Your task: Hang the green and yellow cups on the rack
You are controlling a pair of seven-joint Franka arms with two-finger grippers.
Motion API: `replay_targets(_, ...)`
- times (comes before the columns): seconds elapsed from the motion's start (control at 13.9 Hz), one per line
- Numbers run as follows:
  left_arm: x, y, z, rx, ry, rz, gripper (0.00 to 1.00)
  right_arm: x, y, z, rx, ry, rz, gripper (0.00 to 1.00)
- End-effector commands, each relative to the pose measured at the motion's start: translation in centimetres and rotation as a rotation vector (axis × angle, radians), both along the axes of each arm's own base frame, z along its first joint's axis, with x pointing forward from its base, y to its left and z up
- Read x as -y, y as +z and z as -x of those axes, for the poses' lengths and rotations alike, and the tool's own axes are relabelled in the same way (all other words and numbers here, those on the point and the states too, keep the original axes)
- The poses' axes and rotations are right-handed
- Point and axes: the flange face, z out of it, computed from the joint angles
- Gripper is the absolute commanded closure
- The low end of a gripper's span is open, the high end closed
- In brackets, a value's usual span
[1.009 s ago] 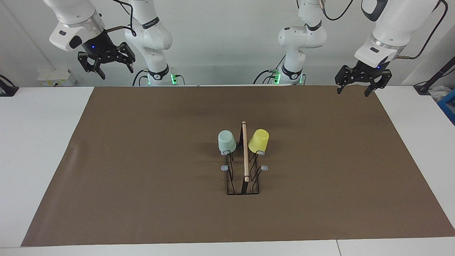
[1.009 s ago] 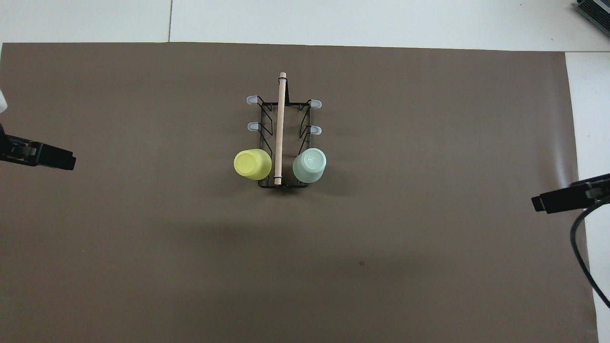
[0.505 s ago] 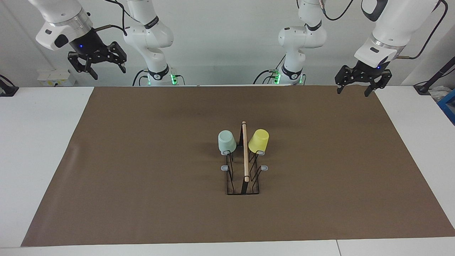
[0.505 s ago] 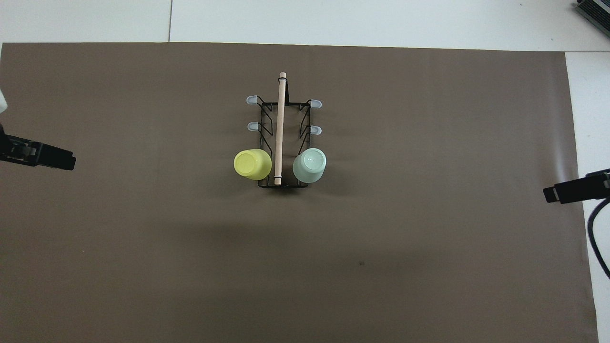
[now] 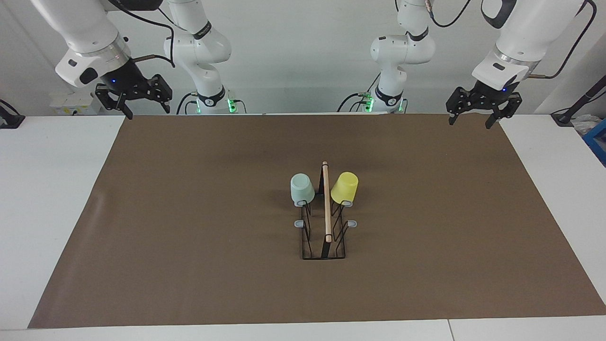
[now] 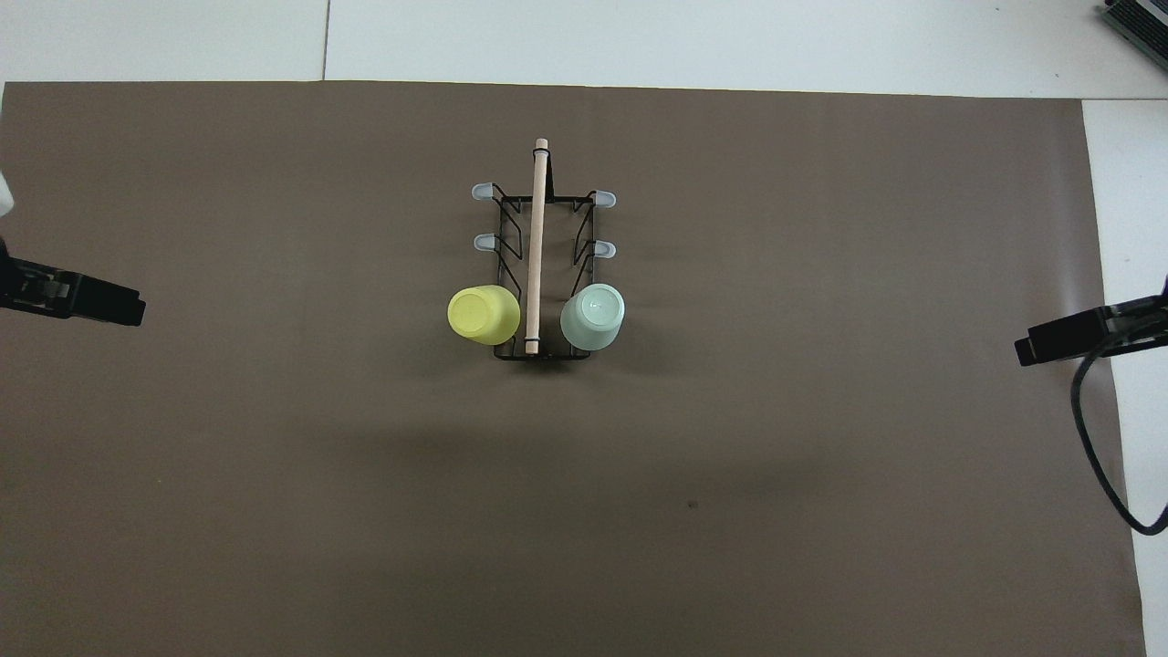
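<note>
Facing view, read from its left edge across: the right gripper (image 5: 144,106) hangs in the air over the corner of the brown mat (image 5: 189,227) at the right arm's end of the table, up by the robots, with its two black fingers spread apart and nothing between them. Next comes the rack (image 5: 325,222), standing on the middle of the mat with its wooden rod handle (image 5: 326,201) running straight away from the robots. The green cup (image 5: 301,188) sits mouth down on the prong nearest the robots on the side toward the right arm's end. The yellow cup (image 5: 344,188) sits mouth down, tilted a little outward, on the matching prong on the side toward the left arm's end. The two cups flank the handle, close beside it, and neither gripper is near them. The grey-capped prongs (image 5: 299,223) farther from the robots are bare. At the last, the left gripper (image 5: 470,120) hangs over the mat's corner at the left arm's end, up by the robots, its fingers likewise parted and holding nothing.

Overhead, the order flips: a left gripper's fingertip (image 6: 96,306) pokes in at one edge, then yellow cup (image 6: 484,315), rack (image 6: 543,274), green cup (image 6: 593,317), and the right gripper's fingertip (image 6: 1068,333) at the other edge.
</note>
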Motion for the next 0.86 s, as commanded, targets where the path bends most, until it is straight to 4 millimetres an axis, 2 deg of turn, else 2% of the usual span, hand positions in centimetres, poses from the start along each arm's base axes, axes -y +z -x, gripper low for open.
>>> replay_targets(0.0,-0.3,0.1,0.9,-0.003,0.003,0.004,0.00,-0.6,-0.1,0.1,0.020,-0.014,0.024,0.00)
replay_targets(0.22,-0.3,0.1,0.9,-0.003,0.003,0.004,0.00,0.6,-1.0,-0.8,0.078,-0.035,0.057,0.00)
replay_targets(0.29,-0.3,0.1,0.9,-0.003,0.003,0.004,0.00,0.5,-1.6,-0.9,0.073,-0.033,0.057,0.00)
replay_targets(0.79,-0.3,0.1,0.9,-0.003,0.003,0.004,0.00,0.8,-2.2,-2.1,0.086,-0.036,0.068,0.00)
